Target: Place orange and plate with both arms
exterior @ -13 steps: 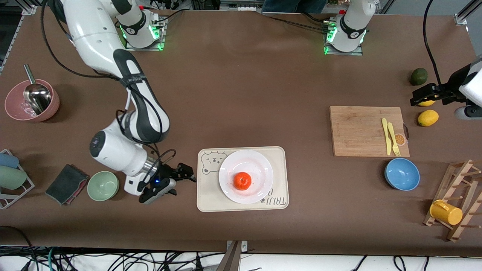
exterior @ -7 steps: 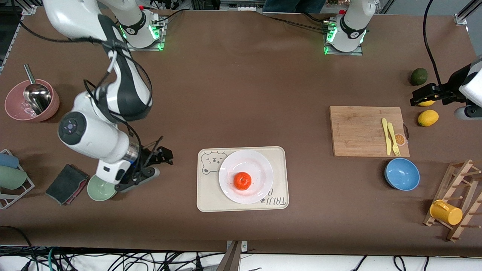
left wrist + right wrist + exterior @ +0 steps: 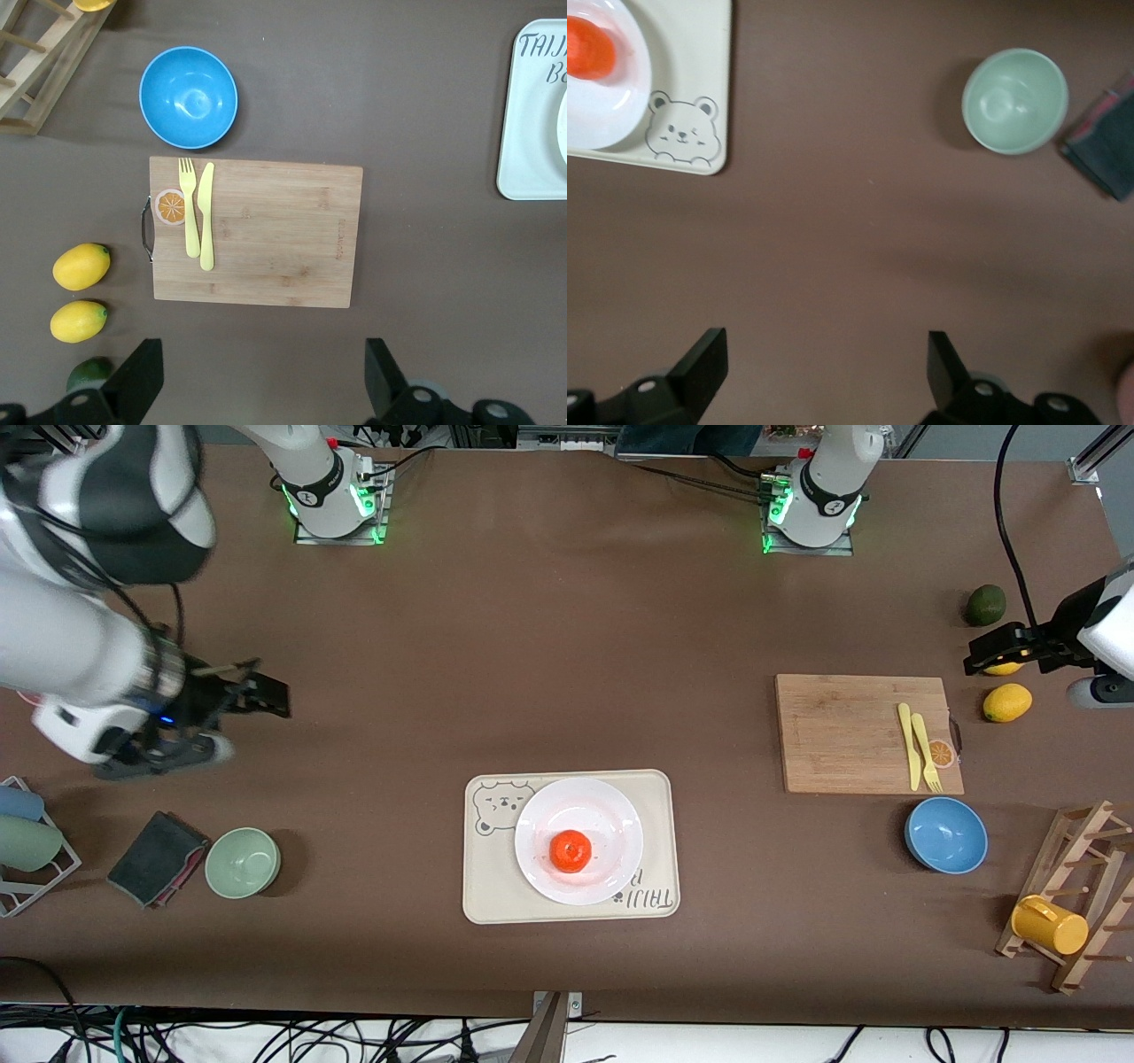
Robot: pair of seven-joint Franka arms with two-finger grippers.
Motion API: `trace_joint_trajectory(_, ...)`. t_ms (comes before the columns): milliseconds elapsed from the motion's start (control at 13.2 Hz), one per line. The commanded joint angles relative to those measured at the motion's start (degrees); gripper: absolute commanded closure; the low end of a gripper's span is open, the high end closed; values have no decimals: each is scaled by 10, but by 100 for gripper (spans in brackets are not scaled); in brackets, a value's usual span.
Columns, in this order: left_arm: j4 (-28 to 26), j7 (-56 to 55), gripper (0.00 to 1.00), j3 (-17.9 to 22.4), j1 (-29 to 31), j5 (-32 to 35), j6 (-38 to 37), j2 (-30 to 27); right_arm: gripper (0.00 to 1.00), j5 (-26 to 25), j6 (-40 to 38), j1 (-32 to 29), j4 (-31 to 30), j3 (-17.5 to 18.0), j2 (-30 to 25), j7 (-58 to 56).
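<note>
Right gripper up in the air over bare table at the right arm's end, fingers spread wide (the right wrist view shows both tips well apart with only brown tabletop between them), holding nothing. Left gripper hangs over the lemons near the left arm's end, fingers likewise spread wide in the left wrist view, nothing in them; this arm looks to be waiting. Outward from there: the orange sits on the plate, a little off the plate's centre, and the plate rests on the cream bear-print tray mid-table, close to the front camera. Both grippers are well apart from plate and fruit, so the placing looks done by my reading. Risks from here seem small. The orange is round and merely resting on a glossy, shallow-rimmed surface; any knock to the tray or plate could roll it toward the rim and off. The right gripper has a green bowl and a dark folded cloth near it, closer to the front camera; a low sweep could clip the bowl. The left gripper sits high above a lemon and a dark green fruit; dropping straight down there could send either rolling toward the cutting board.
</note>
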Motion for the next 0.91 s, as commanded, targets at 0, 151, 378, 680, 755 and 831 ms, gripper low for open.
trace_joint_trajectory(0,10,11,0,3,-1,-16,-7,2,1,-7,-3,5,-64,-32,-60,-16)
trace_joint_trajectory(151,10,12,0,2,-3,-18,-7,1,0,-11,-11,4,-90,-46,-77,-19)
trace_joint_trajectory(378,7,9,0,-7,-12,-19,-22,6,0,-13,-48,-38,-155,-8,-113,-34)
trace_joint_trajectory(680,11,5,0,-25,-37,-76,-40,34,0,-45,-39,-100,-204,39,-160,-44)
trace_joint_trajectory(755,11,5,0,-25,-43,-101,-36,46,0,-52,-15,-103,-202,37,-161,-43)
trace_joint_trajectory(831,12,5,0,-26,-55,-115,-22,65,0,-55,24,-121,-201,36,-173,-38)
